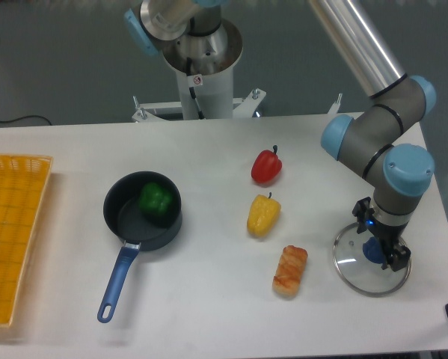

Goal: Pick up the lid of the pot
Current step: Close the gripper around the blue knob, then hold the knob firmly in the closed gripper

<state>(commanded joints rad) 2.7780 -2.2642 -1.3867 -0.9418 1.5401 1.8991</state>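
Observation:
The glass pot lid with a metal rim and a blue knob lies flat on the white table at the front right. My gripper points straight down over the lid's middle, its fingers standing on either side of the blue knob. The fingers are open and do not press on the knob. The lid rests on the table.
A dark pot with a blue handle holds a green pepper at centre left. A red pepper, a yellow pepper and a piece of bread lie left of the lid. A yellow basket sits at the left edge.

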